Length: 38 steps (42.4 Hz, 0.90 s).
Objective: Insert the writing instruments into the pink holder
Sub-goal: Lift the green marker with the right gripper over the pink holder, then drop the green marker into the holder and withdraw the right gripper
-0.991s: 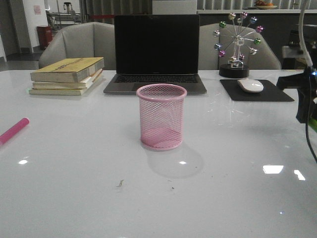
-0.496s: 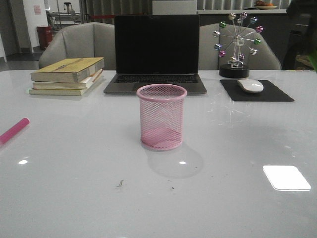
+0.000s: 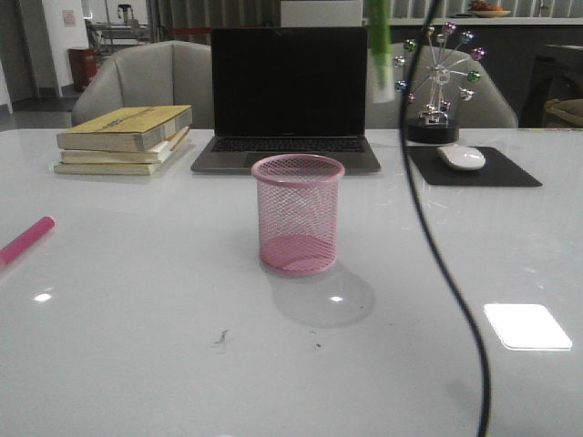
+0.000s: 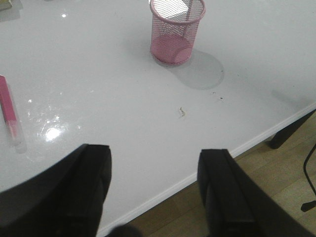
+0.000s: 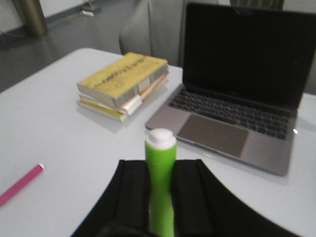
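The pink holder (image 3: 298, 216) stands upright at the table's middle, with nothing inside; it also shows in the left wrist view (image 4: 177, 30). My right gripper (image 5: 161, 197) is shut on the green marker (image 5: 161, 182), white end outward. In the front view the green marker (image 3: 380, 50) hangs from the top edge, high and to the right of the holder; the gripper itself is out of frame there. The magenta marker (image 3: 25, 240) lies flat at the table's left edge, also seen from both wrists (image 4: 10, 112) (image 5: 19, 185). My left gripper (image 4: 155, 190) is open over the table's front edge, holding nothing.
A stack of books (image 3: 123, 138) and an open laptop (image 3: 287, 100) sit behind the holder. A mouse (image 3: 461, 157) on a black pad and a ferris-wheel ornament (image 3: 437, 82) stand at the back right. A black cable (image 3: 446, 282) hangs across the right side.
The right arm left the right edge and swung up and leftward. The green marker now hangs at the top, right of the holder, and the cable crosses the view.
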Available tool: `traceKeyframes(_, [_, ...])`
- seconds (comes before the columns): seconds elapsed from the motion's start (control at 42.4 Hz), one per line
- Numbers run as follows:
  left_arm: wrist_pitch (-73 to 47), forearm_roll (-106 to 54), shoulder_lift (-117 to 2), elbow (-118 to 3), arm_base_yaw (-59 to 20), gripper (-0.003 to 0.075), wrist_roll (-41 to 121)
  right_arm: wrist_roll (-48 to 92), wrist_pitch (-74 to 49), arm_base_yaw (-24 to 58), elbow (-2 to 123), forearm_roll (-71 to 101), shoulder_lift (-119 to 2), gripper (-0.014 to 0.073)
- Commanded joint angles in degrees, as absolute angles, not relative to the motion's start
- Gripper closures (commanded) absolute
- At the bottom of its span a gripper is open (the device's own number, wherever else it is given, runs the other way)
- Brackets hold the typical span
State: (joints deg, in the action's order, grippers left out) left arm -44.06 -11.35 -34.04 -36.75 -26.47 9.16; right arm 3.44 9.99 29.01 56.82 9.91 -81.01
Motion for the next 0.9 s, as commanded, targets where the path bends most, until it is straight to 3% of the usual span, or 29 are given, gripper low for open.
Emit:
traceKeyframes(0.0, [-39.8, -12.4, -34.5, -38.2, -26.8, 0.0265, 9.0, 3.9, 25.5, 31.2, 58.1, 9.7, -83.1, 0.0368])
traceKeyframes(0.307, [-39.8, -12.1, -34.5, -38.2, -26.8, 0.0265, 9.0, 3.8, 41.4, 32.1, 58.1, 9.0, -97.4, 0.0365])
traceKeyframes(0.496, [-39.8, -11.9, -34.5, -38.2, -26.8, 0.0265, 9.0, 3.8, 37.3, 32.1, 58.1, 8.9, -100.9, 0.0300])
traceKeyframes(0.661, [-39.7, -11.6, -34.5, -38.2, -26.8, 0.0265, 9.0, 3.8, 35.0, 32.1, 58.1, 8.9, -101.0, 0.0153])
traceKeyframes(0.873, [-38.9, -10.8, -34.5, -38.2, -26.8, 0.0265, 9.0, 3.9, 28.6, 32.0, 58.1, 8.9, -93.2, 0.0146])
